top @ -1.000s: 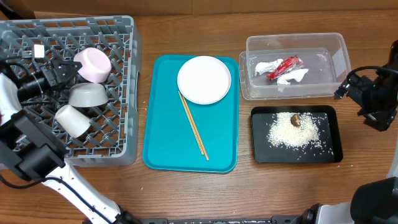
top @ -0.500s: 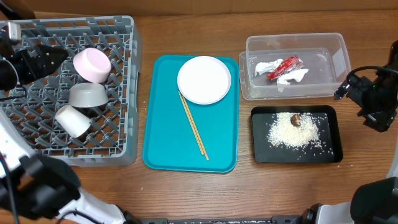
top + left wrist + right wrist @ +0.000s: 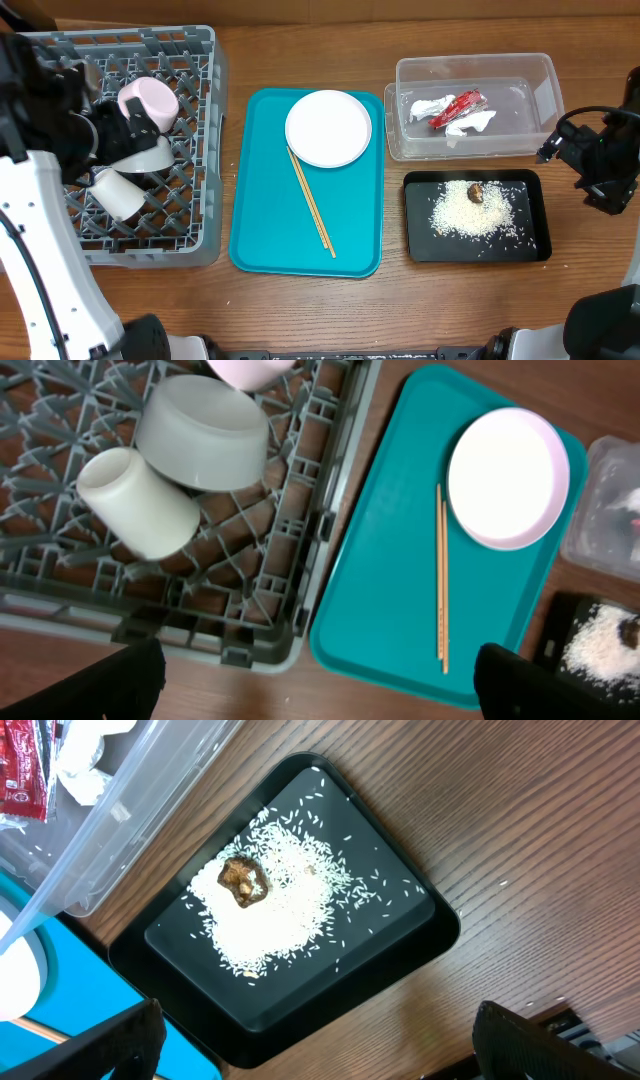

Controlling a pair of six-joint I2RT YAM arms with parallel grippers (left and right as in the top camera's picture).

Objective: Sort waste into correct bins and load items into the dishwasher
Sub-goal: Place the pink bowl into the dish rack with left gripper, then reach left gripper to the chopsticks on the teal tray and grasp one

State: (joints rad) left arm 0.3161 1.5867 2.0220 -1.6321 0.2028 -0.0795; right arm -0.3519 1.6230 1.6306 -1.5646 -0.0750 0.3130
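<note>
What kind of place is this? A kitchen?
Probably a practice clean-up table, not a real kitchen: a grey dish rack holding a cup and bowls, a teal tray with a plate and chopsticks, and a clear tub of rubbish.

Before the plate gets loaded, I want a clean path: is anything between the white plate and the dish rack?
Nothing visible blocks it. Between the plate and the dish rack lie only bare teal tray and a strip of table. The chopsticks run from the plate's edge toward the tray's front, off that line.

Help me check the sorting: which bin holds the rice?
The flat black tray; the clear tub holds only the red wrapper and napkin.
</note>
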